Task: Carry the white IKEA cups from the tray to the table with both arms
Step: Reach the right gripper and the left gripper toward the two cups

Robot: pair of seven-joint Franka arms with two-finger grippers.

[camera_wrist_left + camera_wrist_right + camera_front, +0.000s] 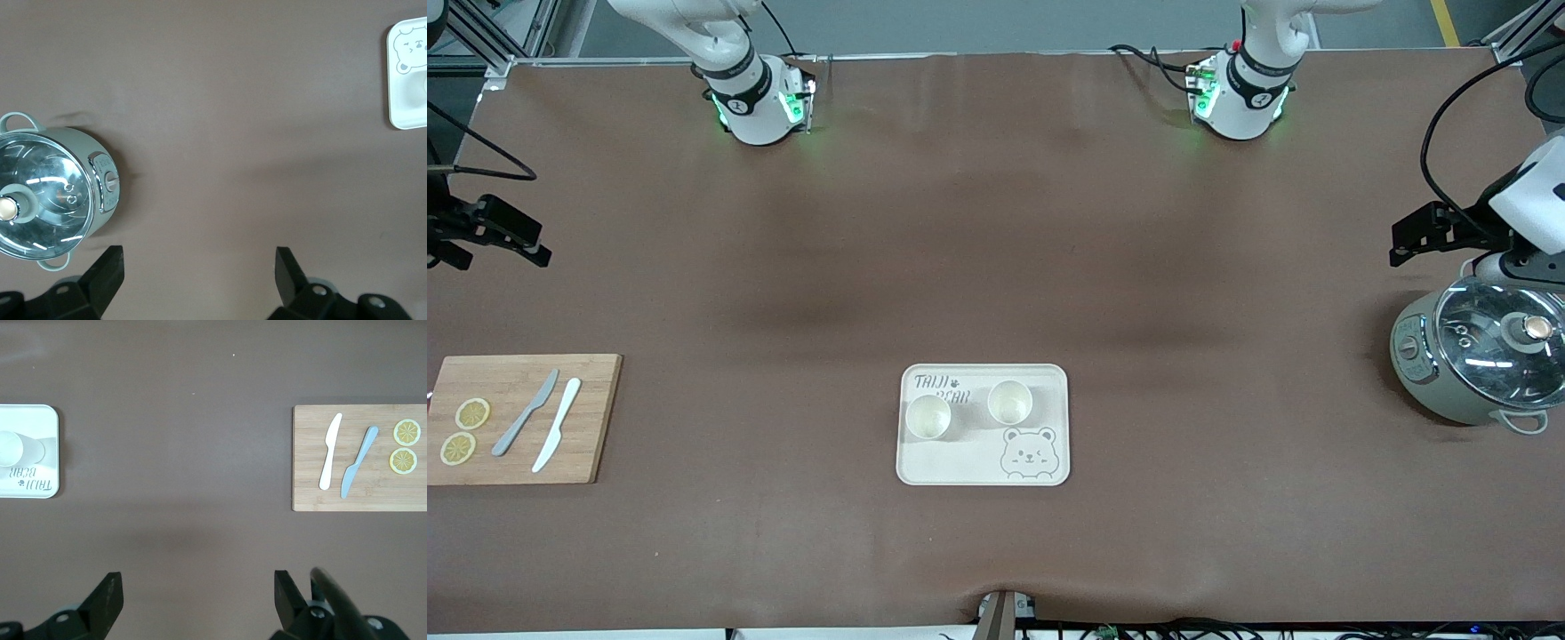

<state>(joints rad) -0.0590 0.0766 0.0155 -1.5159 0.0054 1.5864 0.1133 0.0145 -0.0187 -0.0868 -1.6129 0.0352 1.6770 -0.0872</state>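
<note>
You're at the very start here: both small cream-white handleless cups, one (927, 416) toward the right arm's end and the other (1009, 402) toward the left arm's end, sit upright side by side on the cream rectangular tray with the bear face (983, 471), just under its printed lettering. The tray lies on the matte brown tabletop (996, 249), about midway between the two ends and nearer the front camera than the arm bases.

Your left gripper (199, 267) hangs with its fingers spread wide and nothing between them, over bare tabletop beside the grey-green cooker pot with the glass lid (1480, 360); the tray corner shows only at the edge of the left wrist view. Your right gripper (197, 590) is likewise spread and empty, over open tabletop between the tray and the wooden cutting board (591, 418) carrying two knives (543, 422) and two lemon slices (464, 431).

So neither cup is lifted yet; the step in hand looks like the approach. Next, I'd judge each arm must swing in over the tray, the left for the cup at its end, the right for the other, and come down straddling a rim. The cups stand close together, so mind the two grippers crowding each other.
</note>
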